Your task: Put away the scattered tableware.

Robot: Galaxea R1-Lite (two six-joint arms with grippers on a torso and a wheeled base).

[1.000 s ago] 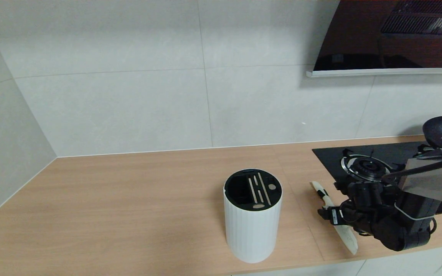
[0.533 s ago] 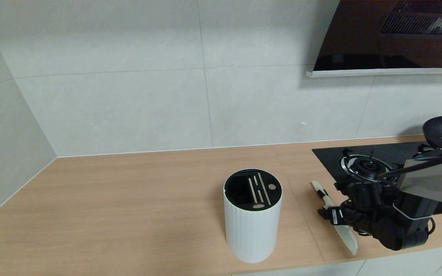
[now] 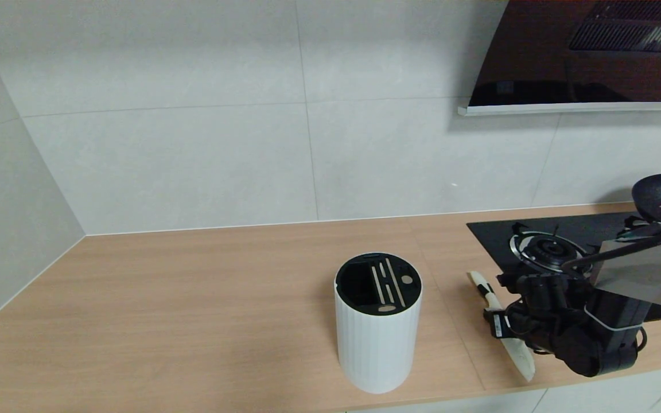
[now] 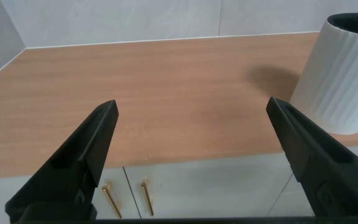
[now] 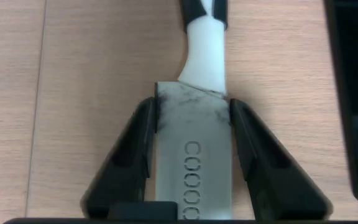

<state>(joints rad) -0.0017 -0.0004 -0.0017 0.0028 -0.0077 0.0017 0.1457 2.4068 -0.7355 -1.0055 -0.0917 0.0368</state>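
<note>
The right gripper [image 5: 192,109] was clamped across the blade of the white-bladed knife [image 3: 520,355], lying flat on the light wooden tabletop [image 3: 193,298] beside the black hob [image 3: 588,229]; lifting it level, then tipping it point-down over the white ribbed cylindrical holder [image 3: 377,338], seemed wisest.

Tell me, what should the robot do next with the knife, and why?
Probably lift the knife a little off the counter. The right gripper's fingers look closed against both edges of its blade, but the knife lies flat on the wood, and the white knife holder with slots stands apart, to the robot's left.
</note>
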